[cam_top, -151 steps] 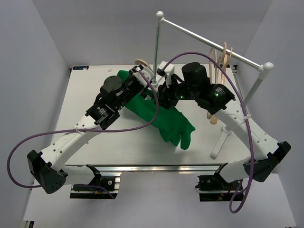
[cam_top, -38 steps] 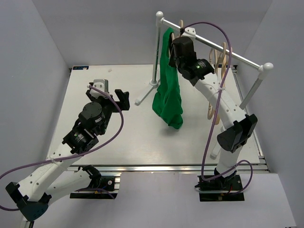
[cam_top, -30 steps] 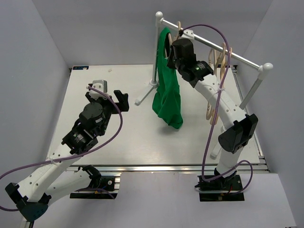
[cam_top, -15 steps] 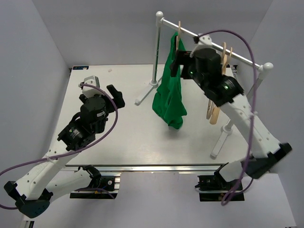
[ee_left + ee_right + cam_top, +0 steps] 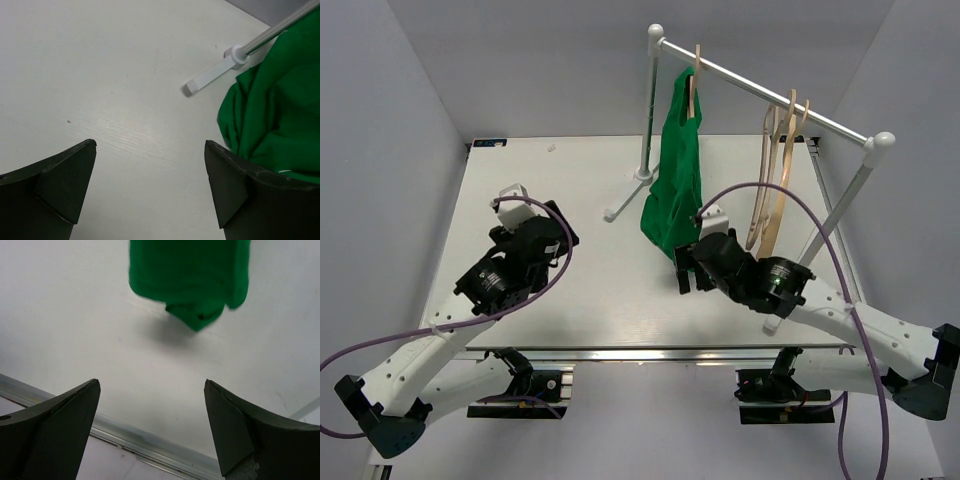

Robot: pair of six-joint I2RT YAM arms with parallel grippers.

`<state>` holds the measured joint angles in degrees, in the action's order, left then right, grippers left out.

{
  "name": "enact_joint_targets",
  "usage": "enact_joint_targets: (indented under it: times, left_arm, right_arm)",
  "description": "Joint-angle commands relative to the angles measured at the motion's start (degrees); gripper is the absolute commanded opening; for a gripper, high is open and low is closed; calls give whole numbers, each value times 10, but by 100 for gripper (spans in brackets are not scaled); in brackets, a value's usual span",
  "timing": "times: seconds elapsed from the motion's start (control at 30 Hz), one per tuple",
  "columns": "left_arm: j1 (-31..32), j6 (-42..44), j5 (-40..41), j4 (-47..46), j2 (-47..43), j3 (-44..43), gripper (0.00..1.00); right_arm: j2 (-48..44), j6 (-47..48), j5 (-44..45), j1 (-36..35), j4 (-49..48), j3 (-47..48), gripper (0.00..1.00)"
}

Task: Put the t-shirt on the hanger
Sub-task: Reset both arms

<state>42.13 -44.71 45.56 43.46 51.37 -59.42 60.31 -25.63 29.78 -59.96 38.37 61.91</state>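
White bench (image 5: pixel 570 180) with grey walls round it, and a rail (image 5: pixel 760 90) standing on posts over the far right part. The t-shirt (image 5: pixel 678 170) is on the hanger (image 5: pixel 694 75), which hooks over the rail near its left post. The green cloth hangs down in a long bunched fold, and its lower end is clear of the bench, with a shadow below it in my right wrist view. Two spare hangers (image 5: pixel 775 170) hang further right on the same rail, apart from the shirt. My left tool (image 5: pixel 558 228) is well above the left half of the bench, jaws wide with nothing between them. Its camera shows bare bench, the rail's foot (image 5: pixel 210 80) and the t-shirt (image 5: pixel 280 115) off to the right. My right tool (image 5: pixel 684 270) is near the front, just below the shirt's hem, jaws wide too and holding nothing. The t-shirt (image 5: pixel 190 280) sits ahead of it at the top of its view.
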Motion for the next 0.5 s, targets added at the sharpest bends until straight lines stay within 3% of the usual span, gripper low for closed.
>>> enact_joint_targets:
  times: [0.0, 0.23, 0.47]
  left_arm:
    - [0, -34, 24, 36, -10, 14, 98]
    - [0, -29, 35, 24, -43, 46, 98]
    - [0, -33, 44, 24, -58, 53, 98]
  right_arm:
    - [-32, -63, 30, -9, -7, -49, 89]
    - [-176, -40, -17, -9, -108, -172, 89]
    - [-237, -45, -22, -9, -135, -224, 89]
